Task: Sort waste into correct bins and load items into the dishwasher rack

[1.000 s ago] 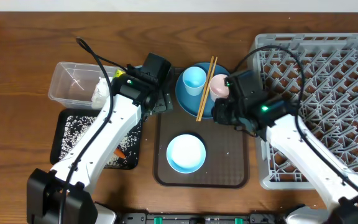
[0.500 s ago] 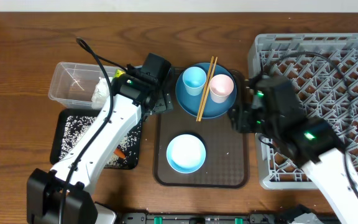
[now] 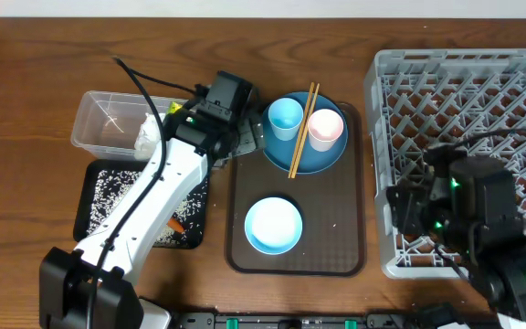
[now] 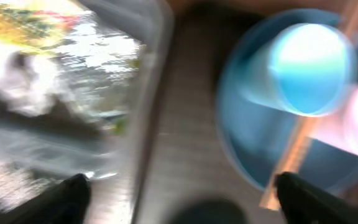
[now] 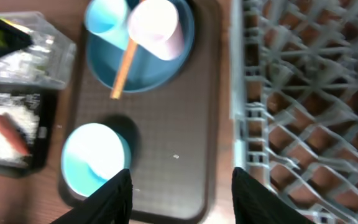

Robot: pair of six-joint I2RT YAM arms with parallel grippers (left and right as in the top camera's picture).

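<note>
By the counter's front edge my right end effector (image 5: 180, 177) hangs half open and empty over the grey rack's (image 3: 482, 100) near-left wall. The pale bowl (image 3: 273, 225) sits on the brown tray (image 3: 336, 247) mid-counter. The carrot (image 3: 177, 222) and rice (image 3: 108, 187) lie in the black tray (image 3: 88, 224) toward the left edge. Farther back, my left end effector (image 4: 180, 182) gapes empty between the clear tub (image 3: 99, 123) and the dark-blue plate (image 3: 322, 157), which carries both cups and the chopsticks (image 3: 300, 131).

No text, label, brand or number can be read in any view. The yellow-green snack wrapper (image 4: 30, 15), at about eleven o'clock in the left wrist view inside the clear plastic tub (image 4: 159, 37), carries coloured print, but it is too blurred to make out any letters.
</note>
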